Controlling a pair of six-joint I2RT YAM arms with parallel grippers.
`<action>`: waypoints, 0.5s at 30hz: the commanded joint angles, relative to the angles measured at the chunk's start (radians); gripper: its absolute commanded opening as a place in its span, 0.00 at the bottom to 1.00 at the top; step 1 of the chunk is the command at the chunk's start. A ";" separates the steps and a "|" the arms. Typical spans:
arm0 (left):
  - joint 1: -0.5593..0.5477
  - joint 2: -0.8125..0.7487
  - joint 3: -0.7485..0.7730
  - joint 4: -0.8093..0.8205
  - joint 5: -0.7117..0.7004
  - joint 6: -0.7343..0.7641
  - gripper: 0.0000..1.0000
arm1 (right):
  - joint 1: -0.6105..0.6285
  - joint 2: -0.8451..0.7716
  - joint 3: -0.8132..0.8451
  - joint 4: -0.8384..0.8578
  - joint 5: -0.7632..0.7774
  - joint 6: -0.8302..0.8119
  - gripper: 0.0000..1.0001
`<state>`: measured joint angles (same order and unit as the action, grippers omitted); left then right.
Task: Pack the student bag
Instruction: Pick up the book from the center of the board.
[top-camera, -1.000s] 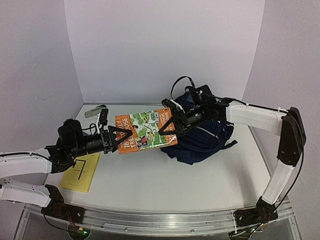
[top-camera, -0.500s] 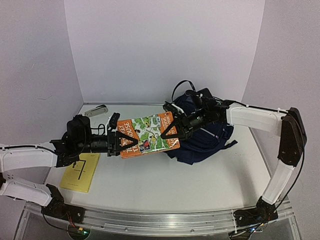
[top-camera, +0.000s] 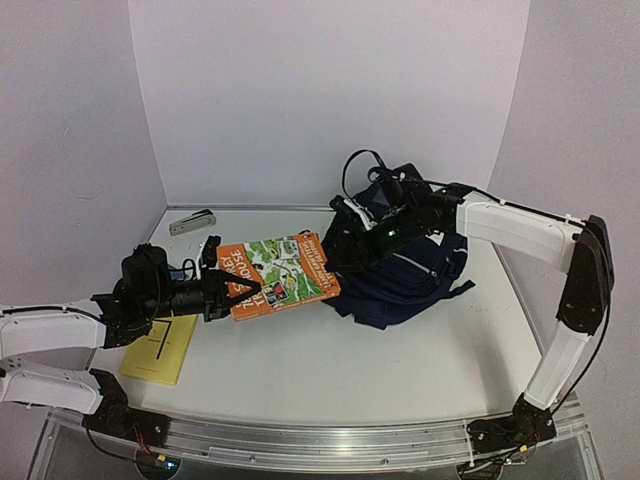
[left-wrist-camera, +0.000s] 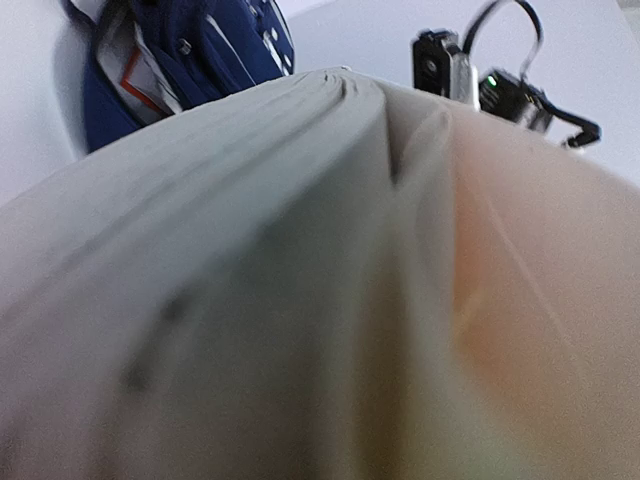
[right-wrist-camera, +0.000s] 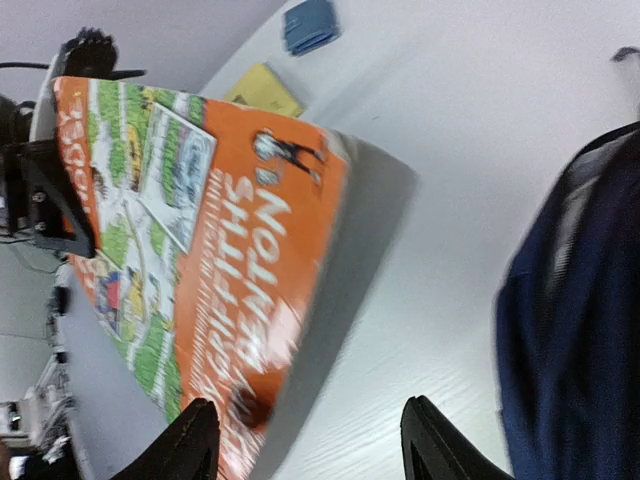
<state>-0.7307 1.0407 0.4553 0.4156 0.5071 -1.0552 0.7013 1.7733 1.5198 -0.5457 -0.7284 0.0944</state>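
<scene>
Right claw (right-wrist-camera: 308, 405) opened off book (top-camera: 280, 275), page edges (left-wrist-camera: 250, 200) fill left wrist view

Soft, even overhead light leaves faint shadows under the book (top-camera: 280, 276) and the student bag (top-camera: 405, 285). The left wrist view is out of focus up close; the right wrist view is smeared.

In the left wrist view the book (left-wrist-camera: 300, 300) between the left jaws fills nearly the whole frame as a blur of page edges and hides the jaws themselves. Beyond them the student bag (left-wrist-camera: 240, 50) is cut off by the top edge. In the right wrist view it runs off the right edge, blurred, beside the right jaws.
</scene>
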 joint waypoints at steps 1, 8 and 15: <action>0.014 -0.094 -0.026 0.119 -0.139 -0.052 0.00 | 0.004 -0.019 0.053 -0.115 0.374 -0.218 0.60; 0.018 -0.138 -0.071 0.092 -0.232 -0.073 0.00 | 0.086 0.084 0.085 -0.231 0.570 -0.310 0.58; 0.018 -0.185 -0.099 0.082 -0.271 -0.082 0.00 | 0.099 0.172 0.128 -0.229 0.721 -0.306 0.57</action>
<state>-0.7174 0.8977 0.3359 0.3892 0.2749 -1.1346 0.8048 1.9062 1.5815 -0.7475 -0.1502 -0.1886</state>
